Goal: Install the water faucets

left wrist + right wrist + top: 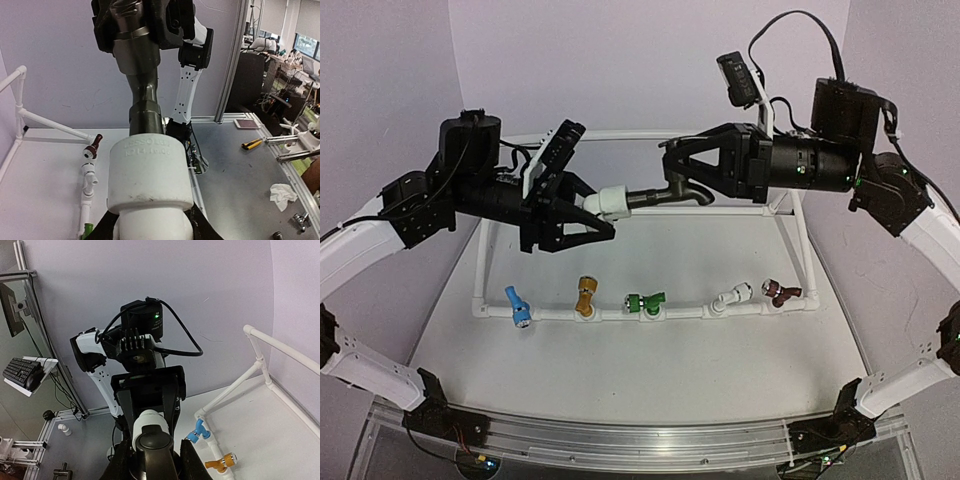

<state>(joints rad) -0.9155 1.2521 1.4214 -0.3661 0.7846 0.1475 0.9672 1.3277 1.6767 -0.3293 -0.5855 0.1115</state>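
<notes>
Over table [650, 365], faucet [648, 197] (gripped) spans left claw [603, 212] to right claw [672, 170].

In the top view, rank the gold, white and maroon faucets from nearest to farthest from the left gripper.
1. Gold faucet: on the front pipe, nearly straight below the left gripper, which holds the white fitting.
2. White faucet: farther right along that pipe.
3. Maroon faucet: near the pipe's right end.

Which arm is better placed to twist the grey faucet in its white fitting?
Right, probably. The right tool grips the dark grey faucet end-on, in line with its wrist, so a wrist roll should turn it; the left tool clamps the white fitting.
</notes>
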